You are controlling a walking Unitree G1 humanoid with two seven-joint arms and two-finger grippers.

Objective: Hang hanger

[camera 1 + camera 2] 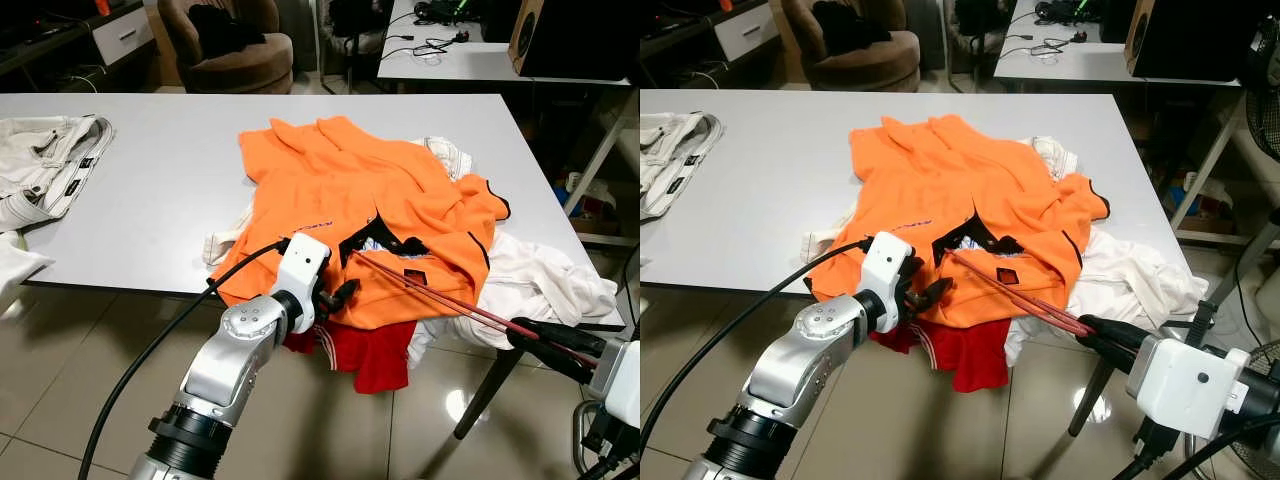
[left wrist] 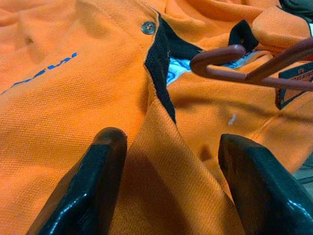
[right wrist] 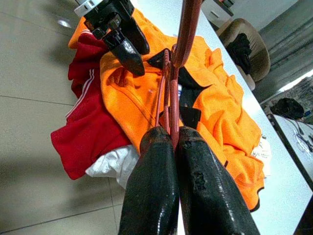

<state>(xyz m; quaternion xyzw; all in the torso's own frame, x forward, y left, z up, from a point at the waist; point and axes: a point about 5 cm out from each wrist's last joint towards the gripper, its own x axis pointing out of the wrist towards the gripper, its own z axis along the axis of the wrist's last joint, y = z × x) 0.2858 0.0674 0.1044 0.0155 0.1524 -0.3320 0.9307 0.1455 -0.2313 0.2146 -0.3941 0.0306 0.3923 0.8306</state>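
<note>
The white surface [image 1: 150, 190] carried a heap of clothes at its near edge, an orange polo shirt [image 1: 350, 200] on top, spilling over red [image 1: 375, 350] and white [image 1: 540, 275] garments. My left gripper [image 2: 168, 171] was spread wide around a fold of the shirt beside its collar. My right gripper [image 3: 173, 161] had closed tight on the red hanger [image 1: 440, 295], whose far end sat at the collar opening. I judged we were just short of insertion; next the hanger needed threading in while the left pinched the collar.
</note>
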